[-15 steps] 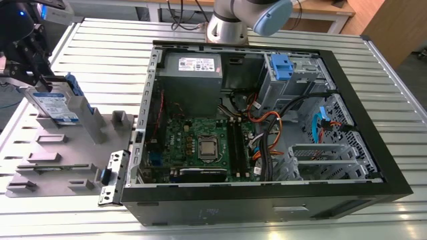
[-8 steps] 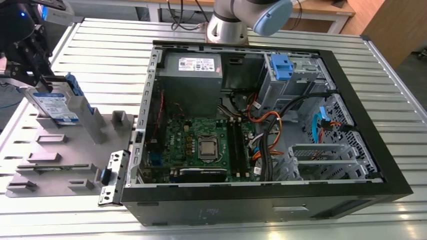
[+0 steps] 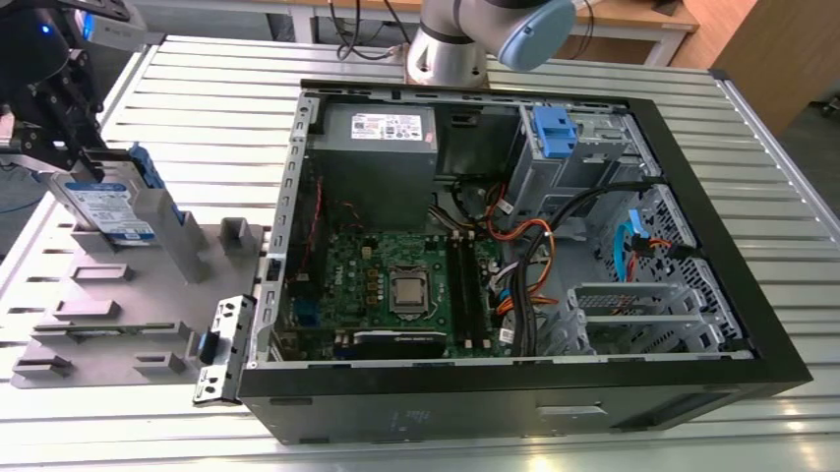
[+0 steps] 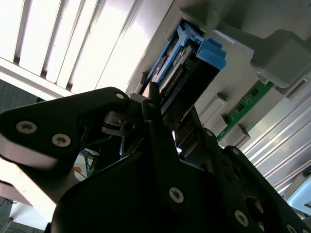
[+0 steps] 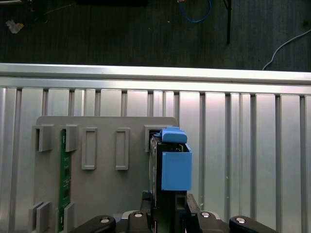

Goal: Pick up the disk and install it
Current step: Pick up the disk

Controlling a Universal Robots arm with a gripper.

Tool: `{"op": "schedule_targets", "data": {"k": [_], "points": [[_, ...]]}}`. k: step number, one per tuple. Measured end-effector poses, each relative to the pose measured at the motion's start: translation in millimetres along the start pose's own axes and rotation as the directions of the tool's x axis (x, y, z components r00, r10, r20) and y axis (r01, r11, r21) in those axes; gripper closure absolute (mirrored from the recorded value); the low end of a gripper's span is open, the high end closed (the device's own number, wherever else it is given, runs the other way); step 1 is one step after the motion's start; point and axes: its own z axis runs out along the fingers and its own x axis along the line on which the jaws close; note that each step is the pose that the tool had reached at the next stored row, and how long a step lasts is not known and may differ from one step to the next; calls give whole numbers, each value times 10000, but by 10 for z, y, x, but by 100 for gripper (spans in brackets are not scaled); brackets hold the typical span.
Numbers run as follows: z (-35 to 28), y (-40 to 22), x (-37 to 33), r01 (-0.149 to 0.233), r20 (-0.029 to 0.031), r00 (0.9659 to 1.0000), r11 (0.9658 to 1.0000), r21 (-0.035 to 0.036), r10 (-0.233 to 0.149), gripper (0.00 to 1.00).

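Pincer [image 5: 167, 206] closed on disk [image 5: 175, 170], standing in grey holder [image 5: 107, 194] near edge of surface [image 5: 243, 145]. Step in hand: pickup. Next move judged to need straight pull clear of holder.

disk [image 5: 175, 170] partly hidden behind end effector [image 5: 166, 208], arm [image 3: 473, 34] cropped (exterior view)

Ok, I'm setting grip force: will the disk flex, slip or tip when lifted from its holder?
The disk looks like rigid metal, so probably won't flex. Its blue plastic bracket may be smoother and slip. Standing on edge in the grey holder, it could tip if nudged.
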Motion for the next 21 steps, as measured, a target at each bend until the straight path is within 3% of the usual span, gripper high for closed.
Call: {"op": "schedule_targets", "data": {"k": [21], "points": [[-35,1,-1,1,1,10000,10000,1,-1,65]]}}
